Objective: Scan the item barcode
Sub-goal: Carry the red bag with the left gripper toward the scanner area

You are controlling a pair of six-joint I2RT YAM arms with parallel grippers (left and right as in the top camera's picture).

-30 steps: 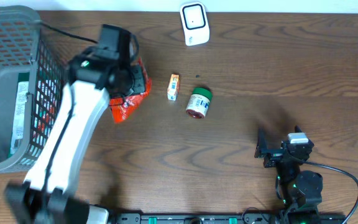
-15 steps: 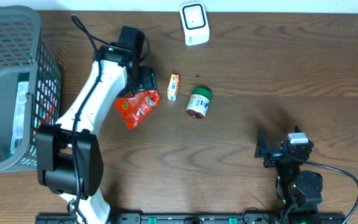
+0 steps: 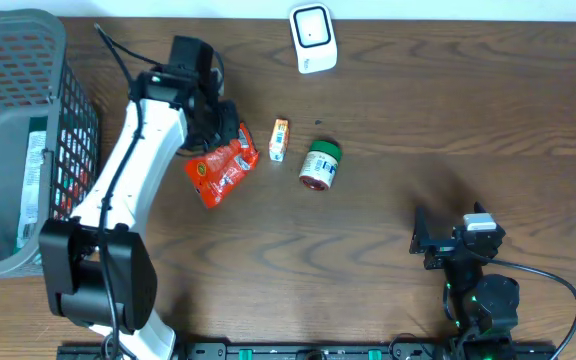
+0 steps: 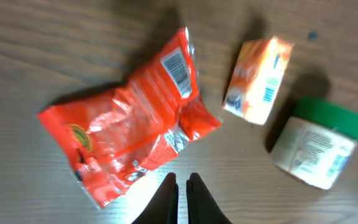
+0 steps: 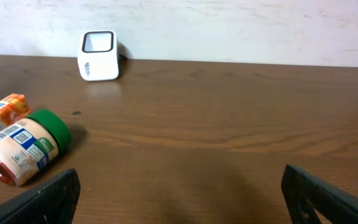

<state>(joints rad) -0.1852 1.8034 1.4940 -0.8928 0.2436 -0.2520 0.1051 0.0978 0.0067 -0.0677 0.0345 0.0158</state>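
Snack packet (image 4: 129,130) lies loose beside the left hand (image 4: 182,194), its fingers (image 4: 168,202) pressed together holding nothing, arm stretched far forward.

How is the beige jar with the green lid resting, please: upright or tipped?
Tipped: the beige jar with the green lid lies on its side on the wooden table, its lid pointing sideways.

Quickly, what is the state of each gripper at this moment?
Left gripper: shut, holding nothing; the red bag lies loose in front of it.
Right gripper: open, holding nothing.
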